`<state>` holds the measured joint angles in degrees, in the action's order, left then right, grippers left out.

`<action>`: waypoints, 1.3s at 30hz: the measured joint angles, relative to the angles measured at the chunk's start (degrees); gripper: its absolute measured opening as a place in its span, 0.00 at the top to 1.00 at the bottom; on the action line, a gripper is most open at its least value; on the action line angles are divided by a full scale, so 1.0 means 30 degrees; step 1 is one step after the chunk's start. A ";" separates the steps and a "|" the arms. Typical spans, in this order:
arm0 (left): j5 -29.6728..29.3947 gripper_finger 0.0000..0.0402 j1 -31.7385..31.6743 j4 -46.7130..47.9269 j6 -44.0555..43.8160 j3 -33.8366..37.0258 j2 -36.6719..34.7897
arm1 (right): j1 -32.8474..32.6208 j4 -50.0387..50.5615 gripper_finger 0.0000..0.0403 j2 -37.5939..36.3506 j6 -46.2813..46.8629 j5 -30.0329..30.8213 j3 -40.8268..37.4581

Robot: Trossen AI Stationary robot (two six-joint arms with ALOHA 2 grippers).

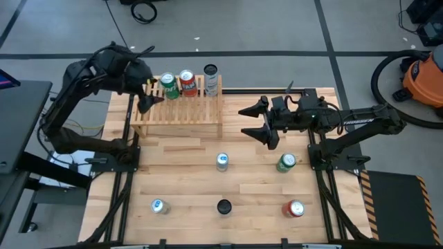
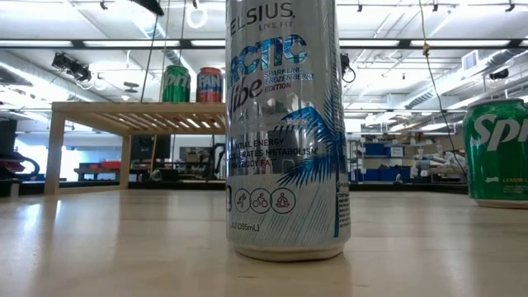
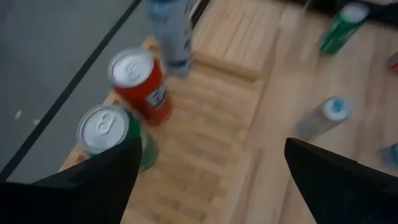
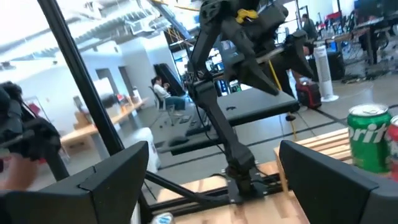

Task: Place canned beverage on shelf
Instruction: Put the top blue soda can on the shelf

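The light-wood slatted shelf [image 1: 178, 114] stands at the table's far left on short legs. Three cans stand upright on its slats: green [image 1: 168, 85], red [image 1: 187, 83] and silver [image 1: 210, 78]. My left gripper [image 1: 150, 96] hovers open above the shelf's left end, close to the green can [image 3: 104, 129], and touches nothing. My right gripper [image 1: 248, 121] hangs open in the air to the right of the shelf, fingers pointing toward it, with nothing between them. Several more cans stand on the table, among them a silver-blue one [image 1: 221, 161] and a green one [image 1: 286, 162].
Near the front edge stand a blue-silver can [image 1: 158, 205], a silver can with a black top [image 1: 223, 206] and a red can [image 1: 295, 208]. The shelf's front part [image 3: 211, 124] is bare slats. An orange vacuum [image 1: 422, 76] sits on the floor beyond the right arm. A person [image 4: 163, 90] sits in the room behind.
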<state>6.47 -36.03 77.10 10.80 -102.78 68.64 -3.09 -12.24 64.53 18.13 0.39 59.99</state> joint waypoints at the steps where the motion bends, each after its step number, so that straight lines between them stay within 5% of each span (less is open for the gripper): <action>1: 0.0015 0.01 0.0240 -0.0226 -0.0337 0.0000 -0.0230 | 0.0000 0.0007 0.08 0.0000 0.0160 -0.0005 -0.0006; 23: 0.0026 0.01 0.4798 -0.0647 -0.5362 0.0000 -0.4909 | -0.0030 -0.1045 0.08 0.0007 0.0269 -0.0141 0.0000; 39: -0.0110 0.01 0.5004 0.0690 -0.5970 0.0044 -0.5759 | -0.0011 -0.1409 0.08 0.0007 0.0437 0.0500 0.0000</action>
<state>6.15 -21.02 79.17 -7.11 -102.65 51.36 -3.13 -16.47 64.55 19.44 1.89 59.99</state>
